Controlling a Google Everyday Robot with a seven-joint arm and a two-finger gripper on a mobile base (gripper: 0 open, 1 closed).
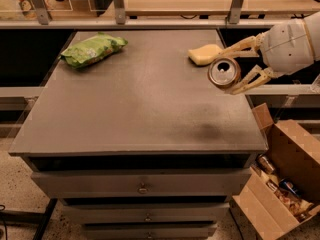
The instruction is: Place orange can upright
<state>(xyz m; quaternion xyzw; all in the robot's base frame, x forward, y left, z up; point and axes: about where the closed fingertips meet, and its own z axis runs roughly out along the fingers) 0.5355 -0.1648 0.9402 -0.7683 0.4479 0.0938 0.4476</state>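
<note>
We found the orange can [224, 72] pinched between the two fingers of the gripper [228, 73]. It lay on its side with its silver top turned toward the camera, over the right part of the table [140, 109] and close to the right edge. It was held clear of the tabletop.

We judged the can light, thin-walled and smooth, so it would dent under a hard squeeze and slip or roll under a loose one. A hold across the middle of its side seemed best, as that leaves the base free to meet the table.

A yellow sponge [204, 54] lay just behind the can, near enough to catch it during the tilt. A green bag [92, 49] sat well apart at the far left. An open cardboard box [295, 154] of clutter stood on the floor beyond the right edge, where a dropped can might land.
</note>
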